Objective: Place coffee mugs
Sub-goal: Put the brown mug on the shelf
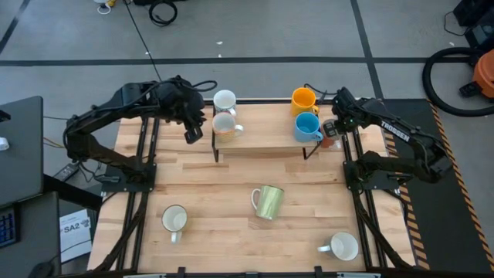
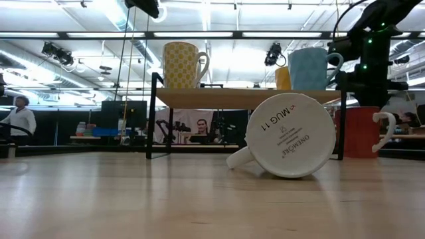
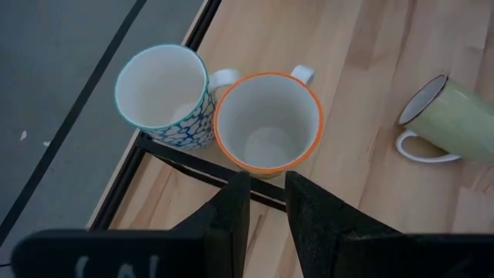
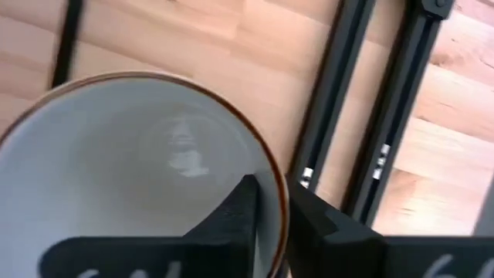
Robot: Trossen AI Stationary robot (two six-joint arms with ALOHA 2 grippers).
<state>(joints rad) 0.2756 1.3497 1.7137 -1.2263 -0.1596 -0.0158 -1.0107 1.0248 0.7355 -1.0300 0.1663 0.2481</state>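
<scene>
We start with the worktop (image 1: 231, 193), a light wooden slab carrying a low raised shelf (image 1: 262, 143) along its far half. On the shelf stand four mugs: two at its left end, a patterned mug (image 3: 164, 96) and an orange-rimmed mug (image 3: 268, 123) touching it, and at its right end an orange-yellow mug (image 1: 303, 99) and a light blue mug (image 1: 306, 127). On the open worktop the pale yellow-green mug (image 1: 268, 201) lies on its side, mouth and long axis pointing toward the left arm, with two white mugs (image 1: 174, 220) upright near the front corners.

The right tool (image 4: 266, 205) is clamped on the rim of a reddish mug (image 2: 362, 131), one finger inside and one outside, just beside the shelf's right end. We judge the shelf lies to its left, so the move goes that way.

The left tool (image 3: 266, 205) hovers over the shelf's left end, fingers a little apart and holding nothing.

The reddish mug is mostly hidden under the arm from above.
</scene>
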